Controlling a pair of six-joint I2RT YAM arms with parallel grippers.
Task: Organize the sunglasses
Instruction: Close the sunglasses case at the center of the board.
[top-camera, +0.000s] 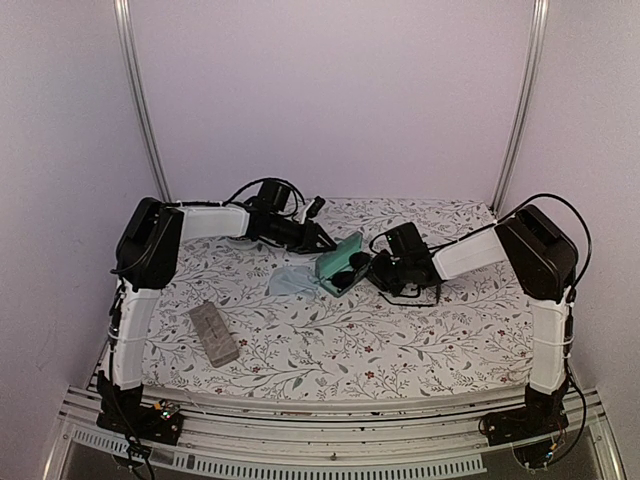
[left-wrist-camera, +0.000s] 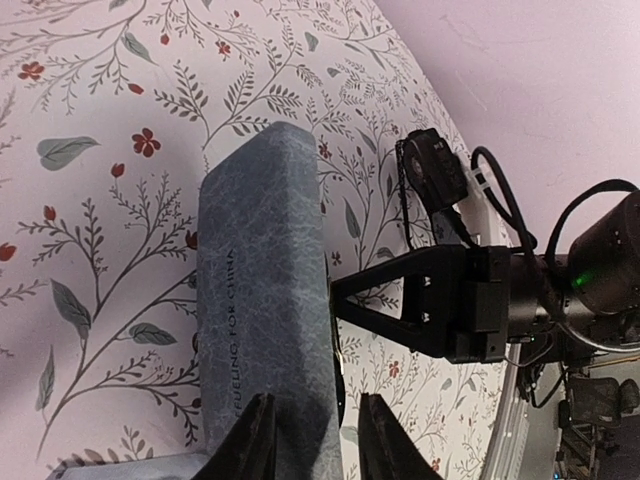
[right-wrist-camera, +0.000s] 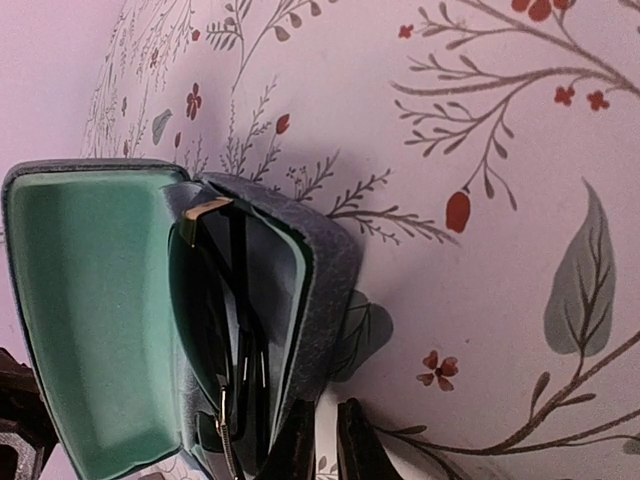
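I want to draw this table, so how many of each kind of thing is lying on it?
Cases: 1, the open case
Blocks: 1, the grey block
Cloths: 1, the blue cloth
Sunglasses: 1 pair in view, the sunglasses inside the open case
Total: 4

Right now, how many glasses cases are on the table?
1. An open case, green-lined, sits mid-table with sunglasses inside. A grey block, not a case, lies front-left near the left arm. Nothing suggests another is hidden, though the arms cover some of the surface.
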